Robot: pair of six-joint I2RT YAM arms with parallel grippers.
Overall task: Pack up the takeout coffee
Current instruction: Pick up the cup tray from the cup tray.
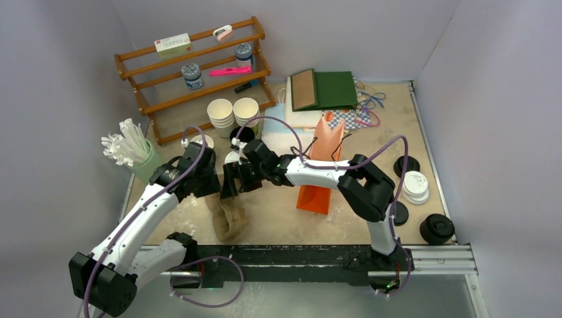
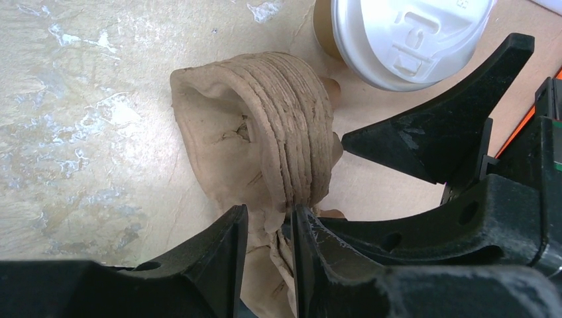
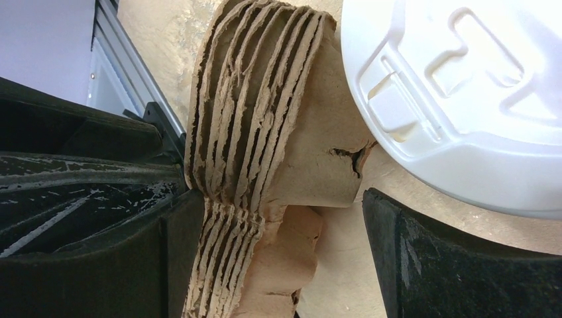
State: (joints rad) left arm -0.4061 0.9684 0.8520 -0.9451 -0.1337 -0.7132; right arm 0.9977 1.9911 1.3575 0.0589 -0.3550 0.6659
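Observation:
A stack of brown moulded-pulp cup carriers lies on the table near the front. A takeout coffee cup of brown kraft paper with a white lid stands just behind the carriers. My left gripper is narrowly open around an edge flap of the stack; one finger touches it, the other stands slightly off. My right gripper is wide open astride the carriers' layered edge, with the lid beside its far finger. In the top view, both grippers meet over the stack.
A wooden shelf stands at the back left, with plain white stacked cups and a black cup before it. A green holder of white sticks is on the left, an orange bag centre, and white lids and black lids on the right.

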